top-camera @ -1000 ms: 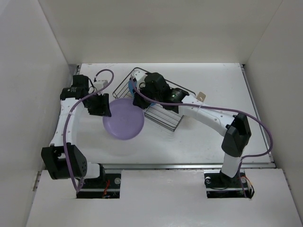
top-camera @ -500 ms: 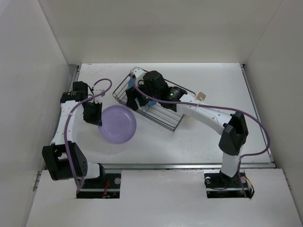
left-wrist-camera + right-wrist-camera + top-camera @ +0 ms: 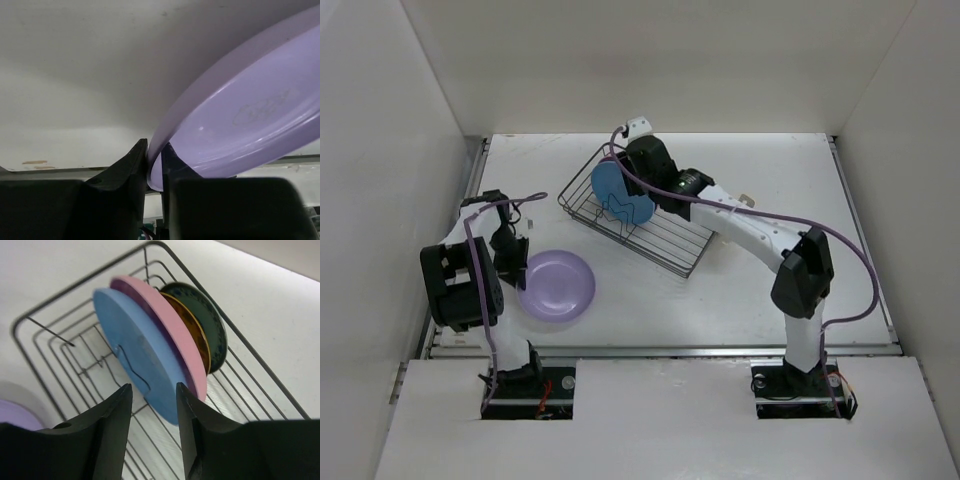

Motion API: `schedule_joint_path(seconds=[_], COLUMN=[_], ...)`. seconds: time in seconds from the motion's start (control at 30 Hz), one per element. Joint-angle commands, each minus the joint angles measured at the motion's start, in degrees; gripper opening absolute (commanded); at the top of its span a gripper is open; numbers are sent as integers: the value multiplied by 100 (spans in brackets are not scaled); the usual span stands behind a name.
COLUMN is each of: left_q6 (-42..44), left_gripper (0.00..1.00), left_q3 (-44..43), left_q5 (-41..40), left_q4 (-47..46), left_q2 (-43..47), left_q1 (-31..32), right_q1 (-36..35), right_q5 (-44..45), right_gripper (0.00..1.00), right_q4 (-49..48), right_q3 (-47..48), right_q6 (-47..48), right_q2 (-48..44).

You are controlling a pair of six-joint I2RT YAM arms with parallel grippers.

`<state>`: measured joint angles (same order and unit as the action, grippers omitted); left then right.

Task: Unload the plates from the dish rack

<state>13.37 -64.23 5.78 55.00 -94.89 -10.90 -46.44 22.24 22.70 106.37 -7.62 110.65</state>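
My left gripper (image 3: 517, 268) is shut on the rim of the lavender plate (image 3: 558, 285), which lies low over the table at the front left; the wrist view shows its rim (image 3: 210, 90) pinched between the fingers. The dark wire dish rack (image 3: 665, 235) stands at mid table. In it stand upright the blue plate (image 3: 137, 352), the pink plate (image 3: 172, 335), the mustard-yellow plate (image 3: 192, 335) and the dark teal plate (image 3: 205, 315). My right gripper (image 3: 152, 390) is open and empty, above the blue plate's near edge. The blue plate also shows from above (image 3: 612, 190).
White walls close in the table on the left, back and right. A small cream tag (image 3: 747, 204) lies right of the rack. The table's front edge rail (image 3: 660, 350) runs just in front of the lavender plate.
My left gripper has carried the lavender plate down and to the front left, away from the rack. My right gripper has pulled back over the rack, uncovering the blue plate.
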Motion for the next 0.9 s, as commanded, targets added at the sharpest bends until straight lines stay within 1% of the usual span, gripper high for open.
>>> schedule_joint_path(seconds=[0.0,0.07,0.1,0.13,0.17,0.27,0.4,0.43,0.47,0.57,0.67,0.8,0.87], left_q6=[-255,-360,-361,-361,-413,-414,-361,-361,-361,-300,-299,-247,-194], left_gripper=[12,21,29,44,50,62,64,64,64,64,67,70,70], left_q3=[-152,-152,-204,-204,-204,-204,-256,-257,-327,-441,-599,-714,-714], left_q5=[-560,-561,-561,-561,-561,-665,-771,-771,-771,-701,-648,-648,-648], left_q4=[-42,-42,-42,-42,-42,-42,10,10,10,142,274,327,327], left_q2=[-152,-205,-205,-144,-144,15,313,374,488,699,806,1051,1052], left_q1=[-62,-62,-62,-62,-62,-62,-62,-62,-62,-62,-62,-62,-62], right_q1=[117,117,187,187,248,310,310,363,363,363,311,92,12], right_q5=[571,519,518,518,466,413,273,194,106,157,377,1367,1590], right_gripper=[47,51,51,52,52,52,52,50,41,1,0,0,0], right_q4=[209,209,209,209,209,156,15,15,-37,-37,-116,-573,-696], right_q3=[296,297,349,350,350,402,402,402,402,402,289,-89,-90], right_q6=[41,41,41,41,41,41,243,330,331,383,664,1253,1507], right_q2=[246,333,334,413,483,597,782,783,870,862,669,133,-131])
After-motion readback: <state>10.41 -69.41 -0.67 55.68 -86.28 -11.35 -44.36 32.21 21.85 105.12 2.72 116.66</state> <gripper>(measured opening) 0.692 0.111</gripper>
